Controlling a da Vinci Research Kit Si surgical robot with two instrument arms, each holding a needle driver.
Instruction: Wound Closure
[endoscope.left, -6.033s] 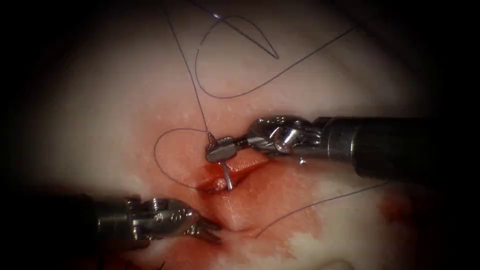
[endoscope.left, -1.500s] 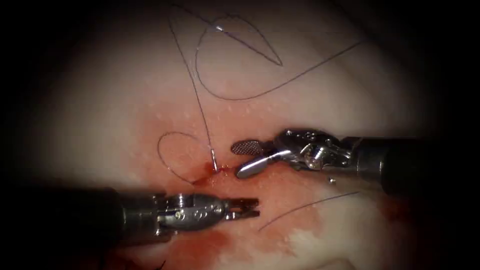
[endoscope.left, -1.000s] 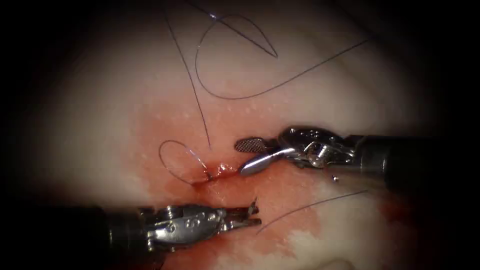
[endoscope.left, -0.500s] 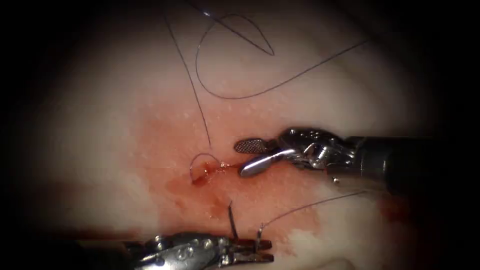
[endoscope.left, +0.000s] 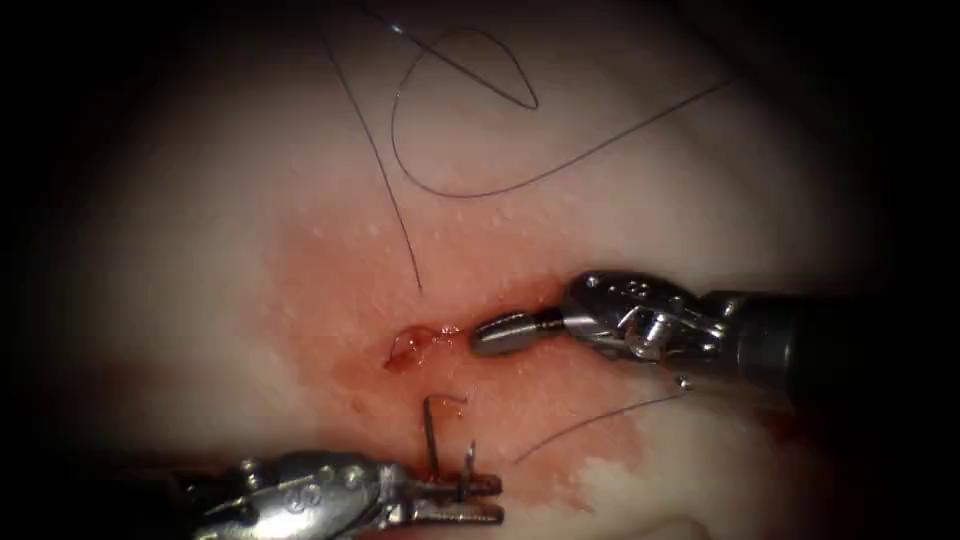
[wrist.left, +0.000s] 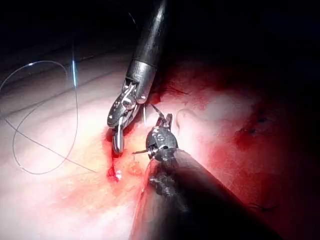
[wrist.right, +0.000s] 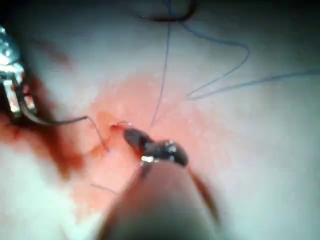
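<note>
Closed since before, right claw holds nothing; left claw grips needle, clear of tissue.

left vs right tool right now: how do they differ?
The left tool is shut on the needle, which stands free of the tissue; the right tool is shut on nothing.
The left tool sits below the cut; the right tool's tip sits just right of it.
Both are needle drivers, jaws closed.
</note>
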